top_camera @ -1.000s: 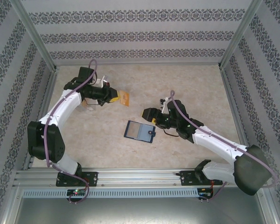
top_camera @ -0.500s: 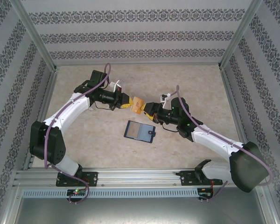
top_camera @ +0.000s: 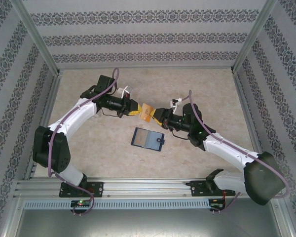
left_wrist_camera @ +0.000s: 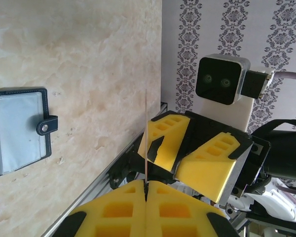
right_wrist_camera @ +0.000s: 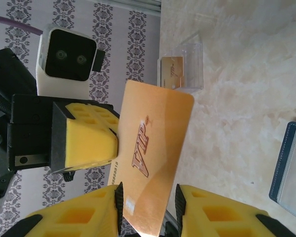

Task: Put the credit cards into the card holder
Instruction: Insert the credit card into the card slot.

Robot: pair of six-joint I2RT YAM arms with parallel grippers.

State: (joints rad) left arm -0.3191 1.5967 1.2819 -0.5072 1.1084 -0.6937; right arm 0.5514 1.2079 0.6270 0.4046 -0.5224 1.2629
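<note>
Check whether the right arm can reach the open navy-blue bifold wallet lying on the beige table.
Probably yes: the wallet lies on bare table close to the right gripper, nothing between them. That gripper stands open at the flat orange card the left gripper holds.

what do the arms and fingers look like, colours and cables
The left arm and right arm have white shells with black joints and a mauve cable along each. The fingers are yellow blocks with rectangular recesses on black mounts. Each wrist carries a white camera box with a black two-lens face.
</note>
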